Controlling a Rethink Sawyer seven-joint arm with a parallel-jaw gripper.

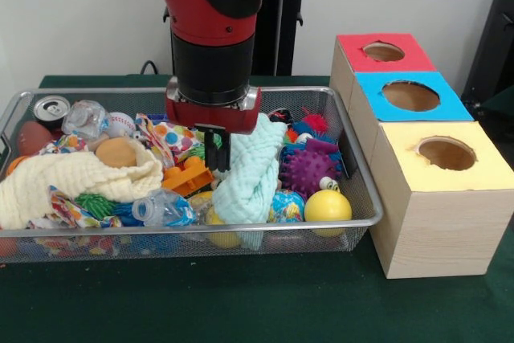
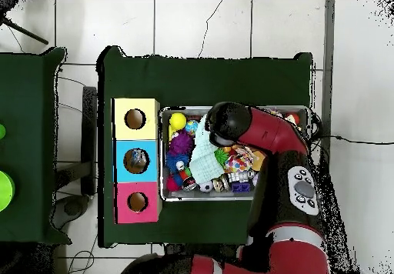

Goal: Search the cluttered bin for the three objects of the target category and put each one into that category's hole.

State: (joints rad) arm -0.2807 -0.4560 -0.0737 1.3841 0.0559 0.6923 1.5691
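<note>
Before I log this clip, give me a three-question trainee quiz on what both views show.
1. True or false: the claw hangs over the wire bin, beside the mint towel.
2. Which box is nearest the front camera? A red B blue C yellow
3. Fill in: the yellow ball lies at the bin's end nearest the ___.

Key: 1 true; 2 C; 3 boxes.

Arm (image 2: 262,136) hides the bin's (image 2: 304,117) middle overhead — gripper unseen there
</note>
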